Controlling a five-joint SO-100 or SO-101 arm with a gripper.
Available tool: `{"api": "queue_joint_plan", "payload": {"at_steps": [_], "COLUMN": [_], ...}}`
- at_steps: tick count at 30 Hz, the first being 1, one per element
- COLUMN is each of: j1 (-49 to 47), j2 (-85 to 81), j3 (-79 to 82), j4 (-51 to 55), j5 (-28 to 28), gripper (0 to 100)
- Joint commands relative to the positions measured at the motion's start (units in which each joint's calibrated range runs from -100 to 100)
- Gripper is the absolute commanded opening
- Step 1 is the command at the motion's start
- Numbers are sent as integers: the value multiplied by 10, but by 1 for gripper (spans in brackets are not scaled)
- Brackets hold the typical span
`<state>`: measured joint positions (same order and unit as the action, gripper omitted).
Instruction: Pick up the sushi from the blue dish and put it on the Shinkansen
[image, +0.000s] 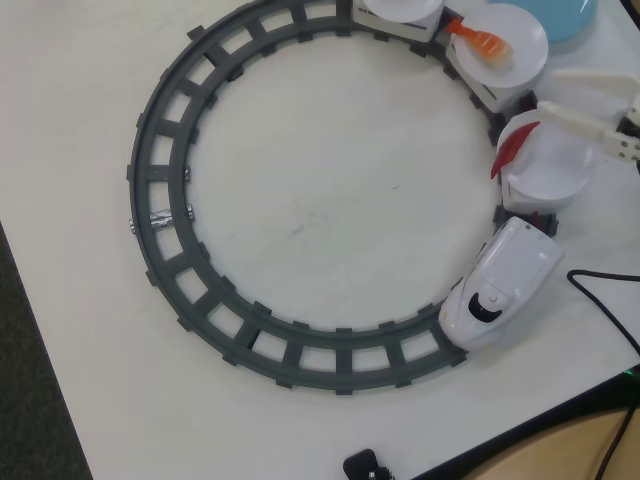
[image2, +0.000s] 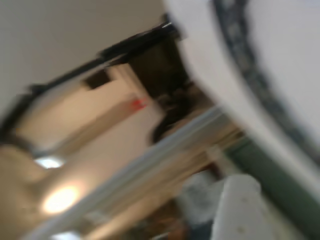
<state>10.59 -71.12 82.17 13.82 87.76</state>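
No legible text, label, brand or number in either view. Shinkansen (image: 503, 283) carried no readable marking; the plates and grey track (image: 170, 215) were blank. Wrist view was too blurred to read.

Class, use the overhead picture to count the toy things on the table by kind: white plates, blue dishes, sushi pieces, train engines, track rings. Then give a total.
White plates: 3
Blue dish: 1
Sushi pieces: 2, the dark red sushi and the orange piece
Shinkansen engine: 1
Grey track ring: 1
Total: 8
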Motion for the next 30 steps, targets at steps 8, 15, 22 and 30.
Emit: {"api": "queue_joint_plan", "payload": {"at_steps": [8, 15, 22, 30], "j1": [108, 278, 390, 361], "j2": [-13, 28, 49, 7], "j3": [-144, -144, -119, -77], "j4": [-126, -139, -55, 192], "j5": [-425, -629, -812, -845], "gripper": [14, 14, 14, 14]}}
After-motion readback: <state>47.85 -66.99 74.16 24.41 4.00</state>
